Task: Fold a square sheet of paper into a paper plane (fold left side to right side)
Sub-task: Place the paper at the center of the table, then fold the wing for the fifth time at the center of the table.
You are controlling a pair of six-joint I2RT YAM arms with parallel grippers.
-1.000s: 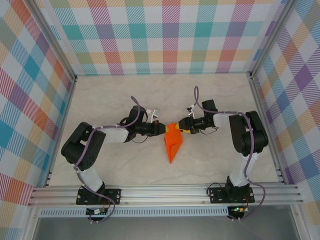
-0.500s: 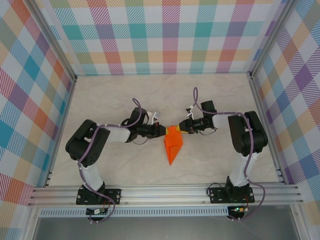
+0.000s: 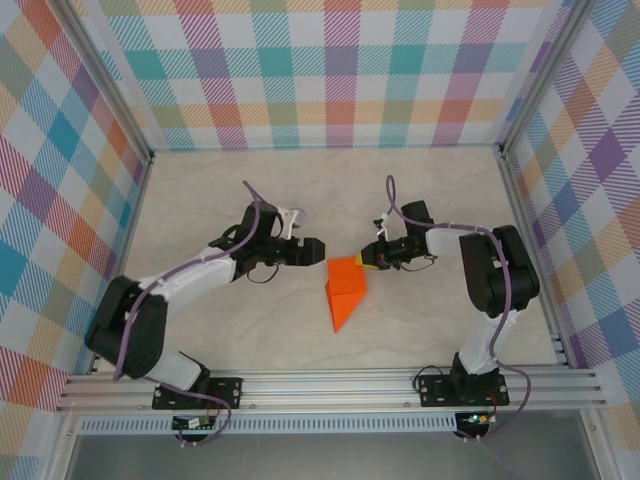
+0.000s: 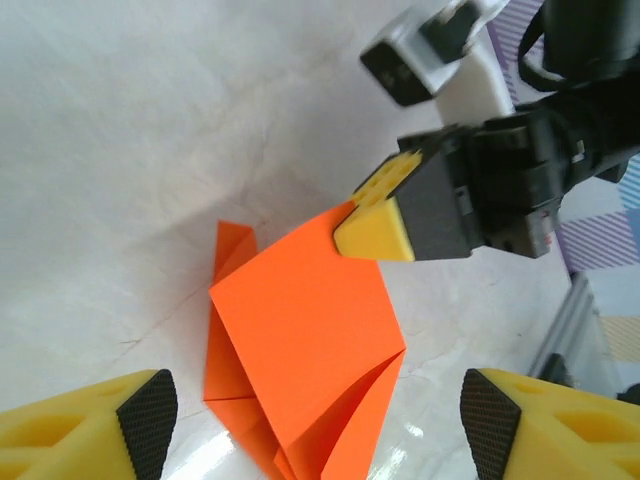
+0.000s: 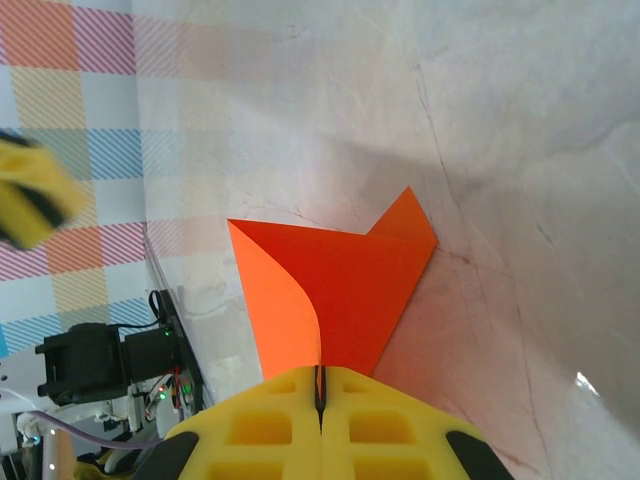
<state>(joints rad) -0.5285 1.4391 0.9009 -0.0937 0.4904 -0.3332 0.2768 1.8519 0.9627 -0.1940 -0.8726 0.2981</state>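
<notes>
Half-folded orange paper [image 3: 345,292] sits mid-table, long axis pointing at the near edge, right gripper [image 3: 364,260] pinched shut on its far right corner, left gripper [image 3: 316,250] wide open and empty just off its left side, so that's the free one for folding.

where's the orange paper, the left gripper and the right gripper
orange paper [image 4: 300,320]: left wrist view, middle of its top flap
left gripper [image 3: 318,253]: top view, gap between its open fingertips
right gripper [image 5: 320,378]: right wrist view, seam where its shut yellow pads pinch the paper
</notes>
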